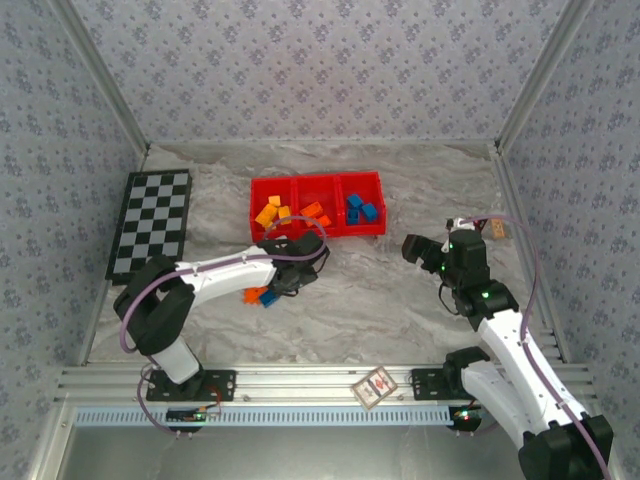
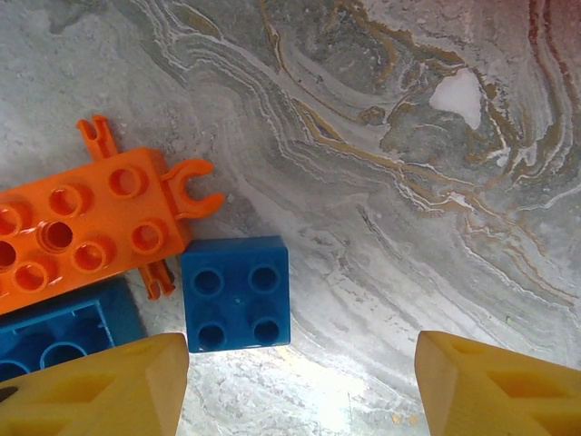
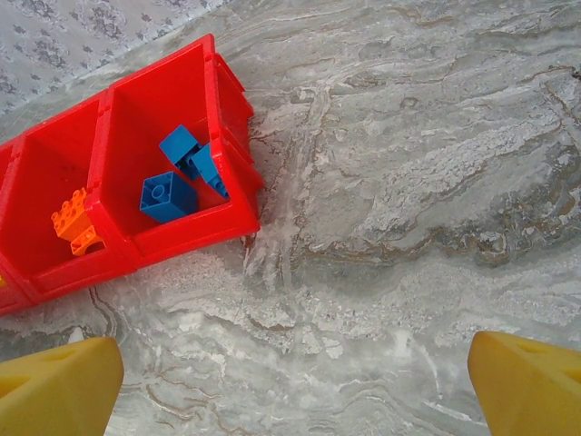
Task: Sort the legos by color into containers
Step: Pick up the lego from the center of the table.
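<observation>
**A:** Legos (image 1: 258, 295) from above: where do they lie?

**B:** A few loose ones, orange and blue, sit on the marbled table (image 1: 400, 320) just in front of the red tray (image 1: 300, 179), right by the left gripper (image 1: 285, 283). The others are in the tray: yellow-orange bricks (image 1: 270, 210) in the left compartment, orange bricks (image 1: 315, 213) in the middle, blue bricks (image 1: 361, 209) on the right.

**A:** And the right gripper (image 1: 412, 247)?

**B:** Off to the right of the tray, above bare table. A checkered board (image 1: 150, 225) lies at the far left.

**A:** The left wrist camera?

**B:** The yellow fingers (image 2: 100, 391) stand moderately apart with only table between them, gripping nothing. A blue square brick (image 2: 236, 292) lies flat just ahead of one fingertip, beside an orange clip brick (image 2: 86, 227). A second blue brick (image 2: 54, 331) lies next to both, partly hidden by that finger.

**A:** The right wrist camera?

**B:** The jaws are spread wide over bare table, holding nothing. The tray's end compartment holds three blue bricks, and the next one holds an orange brick (image 3: 74, 222).
</observation>
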